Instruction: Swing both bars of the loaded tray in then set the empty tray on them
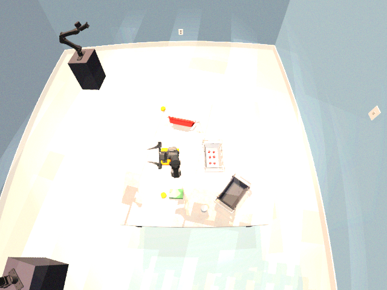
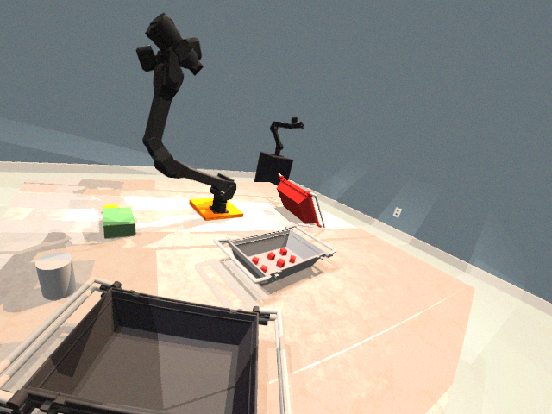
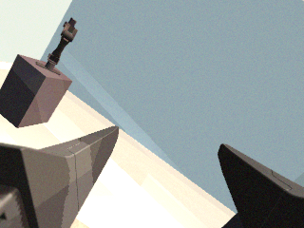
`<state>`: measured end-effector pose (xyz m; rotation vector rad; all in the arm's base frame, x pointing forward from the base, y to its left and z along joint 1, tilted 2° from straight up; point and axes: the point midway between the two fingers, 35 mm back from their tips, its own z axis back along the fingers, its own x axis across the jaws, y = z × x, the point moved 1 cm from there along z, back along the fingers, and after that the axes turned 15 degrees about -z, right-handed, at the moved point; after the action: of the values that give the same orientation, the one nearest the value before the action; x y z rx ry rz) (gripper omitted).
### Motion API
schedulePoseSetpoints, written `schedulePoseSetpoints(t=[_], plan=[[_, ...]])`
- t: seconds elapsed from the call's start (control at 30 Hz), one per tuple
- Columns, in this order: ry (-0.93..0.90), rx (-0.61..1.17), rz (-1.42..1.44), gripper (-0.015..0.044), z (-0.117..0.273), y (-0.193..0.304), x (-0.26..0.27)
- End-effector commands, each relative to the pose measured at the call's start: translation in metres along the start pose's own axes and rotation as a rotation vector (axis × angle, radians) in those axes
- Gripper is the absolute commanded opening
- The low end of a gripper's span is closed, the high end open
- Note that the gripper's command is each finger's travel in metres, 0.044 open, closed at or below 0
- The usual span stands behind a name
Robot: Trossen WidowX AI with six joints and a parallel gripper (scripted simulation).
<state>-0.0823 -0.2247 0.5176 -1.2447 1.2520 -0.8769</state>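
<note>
The light grey loaded tray [image 1: 213,145] [image 2: 260,245] stands upright on the table with several small red blocks [image 1: 210,156] [image 2: 280,262] on its floor. Its two pale wire bars stick out beyond its ends. The empty dark grey tray [image 1: 234,193] [image 2: 178,365] lies upright and turned at an angle, with its pale bars also out past its ends. My gripper [image 1: 147,155] [image 3: 168,140] is open and empty, far from both trays. It is raised high on the arm and points away from them; in the exterior view its fingers are hidden behind its body.
A red tray [image 1: 181,121] [image 2: 296,203] stands steeply tilted behind the loaded tray. A green box [image 1: 176,193] [image 2: 119,218], a grey cylinder [image 1: 204,208] [image 2: 55,276] and yellow round pieces [image 1: 162,108] [image 1: 163,194] are also there. Other arms stand on distant dark pedestals.
</note>
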Motion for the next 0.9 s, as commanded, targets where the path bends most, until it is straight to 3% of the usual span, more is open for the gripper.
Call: schedulePoseSetpoints(t=[0.0, 0.23, 0.37, 0.53, 0.87], plan=[[0.000, 0.000, 0.000, 0.0374, 0.000, 0.000, 0.000], [0.006, -0.002, -0.007, 0.0190, -0.001, -0.001, -0.003], [0.132, -0.039, -0.152, 0.0087, -0.014, -0.010, -0.056], [0.322, -0.101, -0.368, 0.0087, -0.023, -0.015, -0.130], [0.672, -0.296, -0.745, 0.0087, 0.001, -0.008, -0.253]])
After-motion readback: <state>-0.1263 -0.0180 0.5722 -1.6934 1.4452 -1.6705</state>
